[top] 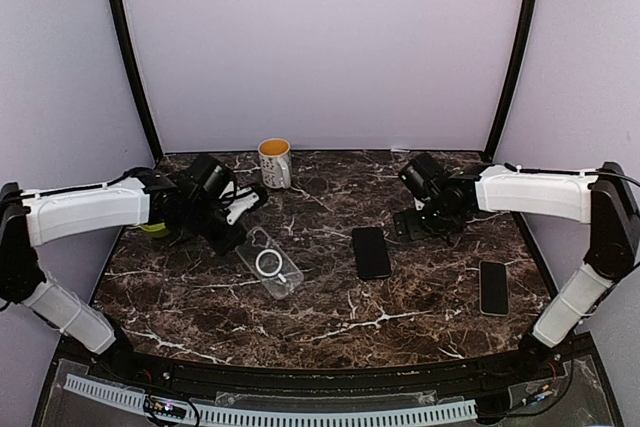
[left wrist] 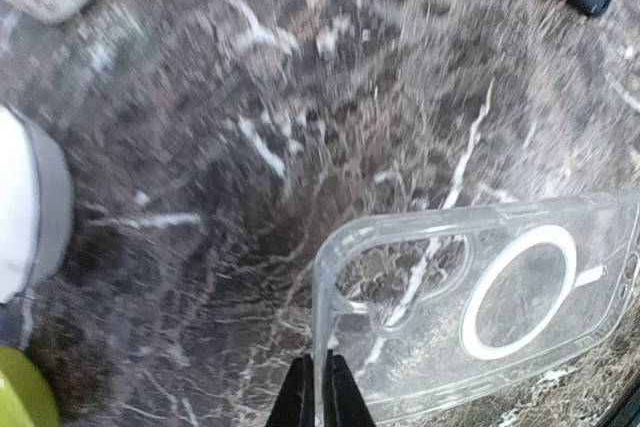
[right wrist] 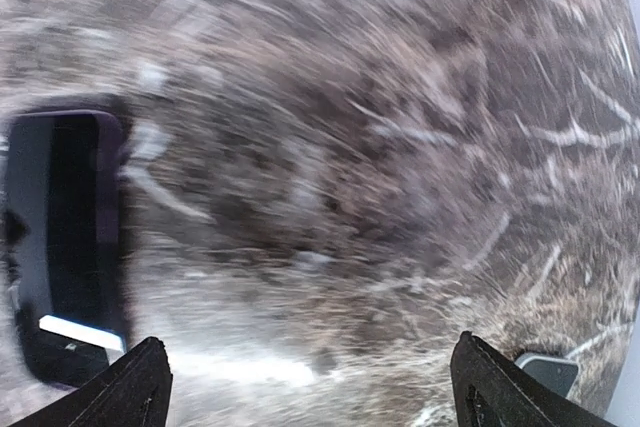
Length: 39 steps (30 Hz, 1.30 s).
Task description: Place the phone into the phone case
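One clear phone case (top: 270, 264) lies empty at nine o'clock of the middle black phone (top: 371, 252), its rim clamped by the left pincer (left wrist: 322, 397); the right pincer (right wrist: 310, 377) gapes above the worktop (top: 300, 327), holding nothing; insertion not yet begun

i see a dark marble table (top: 330, 327) with white lines in it. a white mug (top: 274, 162) stands at 11 o'clock. the clear phone case (top: 270, 264) lies at 9 o'clock. a black phone (top: 371, 252) lies near the middle, and a smaller black phone (top: 493, 287) at 4 o'clock.
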### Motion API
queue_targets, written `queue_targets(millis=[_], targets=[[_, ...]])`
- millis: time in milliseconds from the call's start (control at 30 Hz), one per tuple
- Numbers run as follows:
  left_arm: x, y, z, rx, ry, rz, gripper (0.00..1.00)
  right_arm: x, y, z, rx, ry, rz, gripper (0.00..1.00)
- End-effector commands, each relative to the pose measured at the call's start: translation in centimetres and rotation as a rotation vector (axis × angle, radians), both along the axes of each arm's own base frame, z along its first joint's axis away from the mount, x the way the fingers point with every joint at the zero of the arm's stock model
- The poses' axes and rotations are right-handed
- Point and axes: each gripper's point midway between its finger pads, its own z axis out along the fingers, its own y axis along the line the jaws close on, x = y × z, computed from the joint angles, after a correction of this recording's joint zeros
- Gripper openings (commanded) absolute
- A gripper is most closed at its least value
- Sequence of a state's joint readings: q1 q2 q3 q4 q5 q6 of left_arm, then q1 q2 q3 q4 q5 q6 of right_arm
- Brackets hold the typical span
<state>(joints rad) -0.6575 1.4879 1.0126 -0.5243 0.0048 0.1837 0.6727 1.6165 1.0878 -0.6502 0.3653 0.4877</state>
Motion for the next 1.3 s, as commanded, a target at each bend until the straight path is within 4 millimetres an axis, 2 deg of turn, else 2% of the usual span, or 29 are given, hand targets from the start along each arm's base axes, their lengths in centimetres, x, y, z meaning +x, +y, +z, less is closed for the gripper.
queue_targets(millis=[0, 67, 133, 200, 267, 333, 467, 533, 700, 867, 967, 1000, 1033, 1067, 1100, 1133, 1267], targets=[[1.5, -1.7, 8.0, -0.080, -0.317, -0.077, 0.00, -0.1, 8.7, 7.7, 0.228, -0.139, 0.276, 0.99], [1.3, -2.5, 10.3, -0.100, -0.396, -0.115, 0.00, -1.3, 13.6, 11.4, 0.389, -0.193, 0.441, 0.99], [1.1, -3.4, 12.9, -0.105, -0.476, -0.158, 0.00, -3.4, 18.0, 15.1, 0.545, -0.224, 0.599, 0.99], [0.9, -3.9, 14.8, -0.099, -0.539, -0.190, 0.00, -4.8, 21.3, 18.7, 0.671, -0.267, 0.713, 0.98], [0.8, -4.3, 16.3, -0.104, -0.584, -0.214, 0.00, -6.3, 24.0, 20.6, 0.753, -0.279, 0.809, 0.97], [0.6, -4.7, 17.3, -0.110, -0.611, -0.233, 0.00, -7.1, 25.9, 21.0, 0.784, -0.275, 0.859, 0.97], [0.1, -5.4, 17.7, -0.101, -0.634, -0.272, 0.00, -8.1, 28.4, 19.1, 0.773, -0.202, 0.912, 0.91], [-0.1, -5.7, 17.5, -0.087, -0.641, -0.291, 0.00, -8.4, 29.0, 18.0, 0.760, -0.173, 0.924, 0.83], [-0.1, -6.1, 17.5, -0.078, -0.650, -0.294, 0.00, -8.0, 29.0, 16.0, 0.697, -0.137, 0.897, 0.55], [-0.4, -6.3, 17.4, -0.099, -0.641, -0.296, 0.00, -7.8, 28.3, 15.4, 0.700, -0.145, 0.848, 0.00], [-0.5, -6.4, 17.2, -0.110, -0.619, -0.293, 0.01, -6.7, 26.9, 14.2, 0.670, -0.122, 0.747, 0.00], [-0.5, -6.6, 17.1, -0.121, -0.602, -0.282, 0.24, -6.1, 26.0, 13.6, 0.671, -0.093, 0.694, 0.00], [-0.6, -6.5, 16.8, -0.120, -0.583, -0.274, 0.42, -5.8, 25.0, 12.6, 0.685, -0.041, 0.628, 0.00], [-0.6, -6.5, 16.5, -0.128, -0.562, -0.254, 0.79, -5.7, 23.8, 11.0, 0.696, 0.015, 0.571, 0.00], [-0.6, -6.4, 16.1, -0.121, -0.547, -0.246, 0.89, -5.8, 23.2, 10.7, 0.735, 0.047, 0.527, 0.00], [-0.4, -6.2, 15.6, -0.110, -0.537, -0.222, 0.96, -6.6, 22.2, 8.8, 0.752, 0.100, 0.481, 0.00], [0.6, -5.8, 13.6, -0.071, -0.493, -0.178, 0.99, -10.0, 20.2, 5.0, 0.872, 0.242, 0.324, 0.00]])
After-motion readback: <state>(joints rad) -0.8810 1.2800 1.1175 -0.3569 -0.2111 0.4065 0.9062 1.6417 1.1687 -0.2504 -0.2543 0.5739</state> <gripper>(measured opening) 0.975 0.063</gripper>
